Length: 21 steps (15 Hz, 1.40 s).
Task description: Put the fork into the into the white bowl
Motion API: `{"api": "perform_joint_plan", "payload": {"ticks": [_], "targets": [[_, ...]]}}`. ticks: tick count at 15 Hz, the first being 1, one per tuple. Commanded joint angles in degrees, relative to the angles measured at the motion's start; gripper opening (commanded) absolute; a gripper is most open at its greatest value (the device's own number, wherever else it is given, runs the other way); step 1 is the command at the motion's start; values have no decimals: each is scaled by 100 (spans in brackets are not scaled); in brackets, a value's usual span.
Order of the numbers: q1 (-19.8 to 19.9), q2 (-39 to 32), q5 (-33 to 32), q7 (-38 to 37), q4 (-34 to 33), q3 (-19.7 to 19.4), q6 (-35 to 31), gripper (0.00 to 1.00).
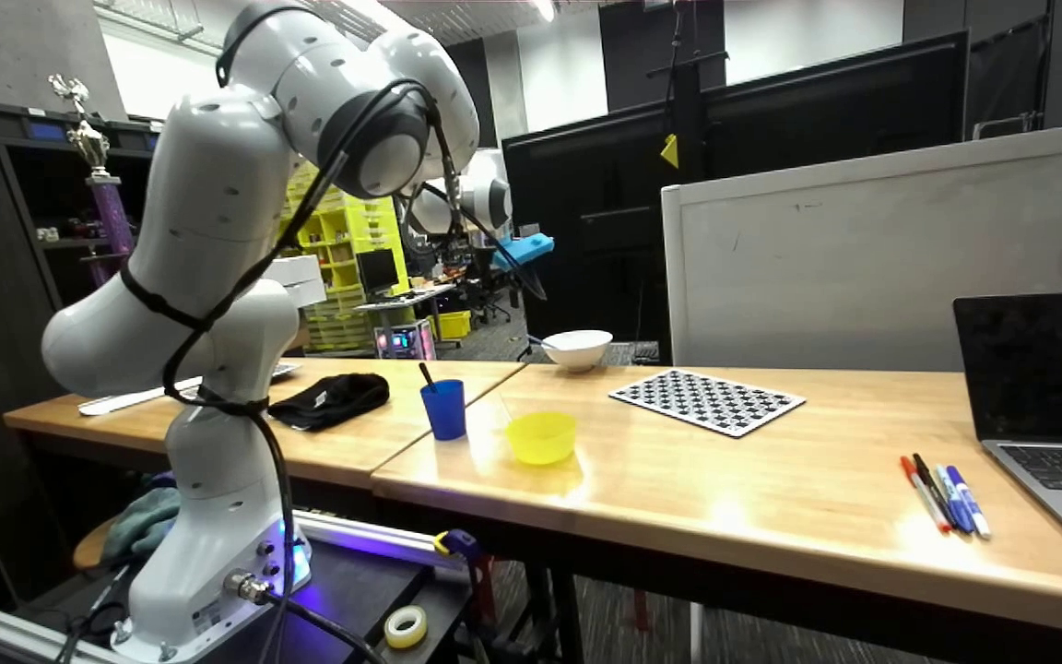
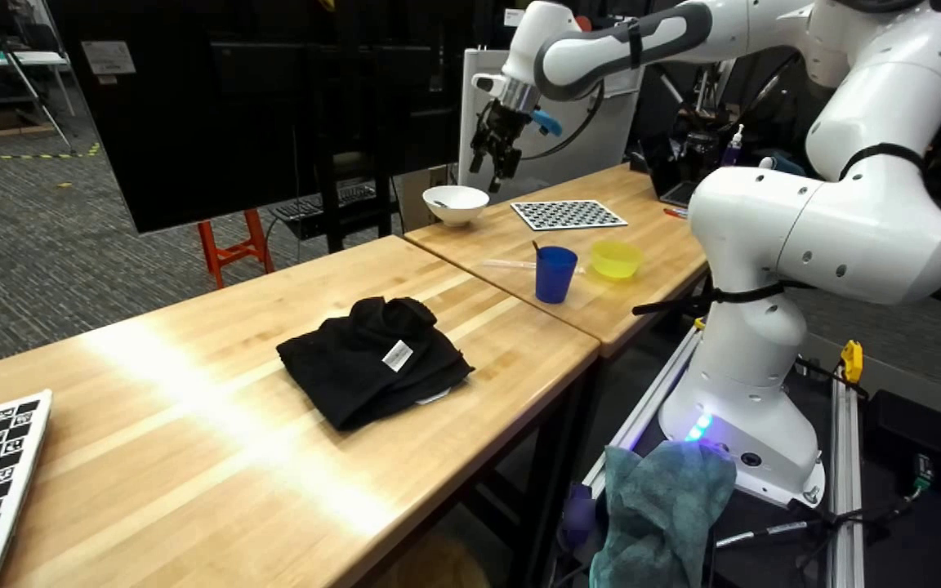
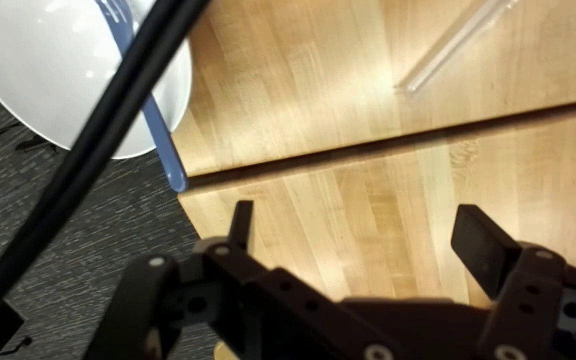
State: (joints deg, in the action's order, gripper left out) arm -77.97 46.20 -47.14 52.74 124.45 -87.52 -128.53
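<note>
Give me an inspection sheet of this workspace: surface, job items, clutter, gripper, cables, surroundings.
Surface: light wooden tabletop, two sections meeting at a seam.
Job items: blue-grey fork, tines inside the round white bowl, handle over its rim; placement looks done.
Clutter: tapered blue cup with a thin black handle sticking out; translucent yellow bowl; folded black cloth; flat black-and-white patterned board; four slim pens; open grey laptop.
Gripper: black, open, raised off the surface, holding nothing.
Cables: black, crossing in front of bowl and fork in the wrist view.
Surroundings: large black panel, grey carpet.
</note>
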Motion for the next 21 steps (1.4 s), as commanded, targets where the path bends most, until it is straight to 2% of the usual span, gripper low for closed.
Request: {"api": "perform_joint_plan", "payload": {"ticks": [1,9,14,17,18,19,21], "targets": [[660,-536,781,-808,460,665,122,100],[1985,-1658,2662,-2395,1292,1938,-5,100],[3302,-2394,3807,-3293,1860,3316,-293,100],[4341,-2779,4331,-3899,2125,4482,-600,100],[4483,-2714,4622,-3136,2025,4553,-415,100],[4817,-2818,4704,-3288,2093,4923,-483,100],[5081,-2967,4737,-3439,2130,5241,-544,100]]}}
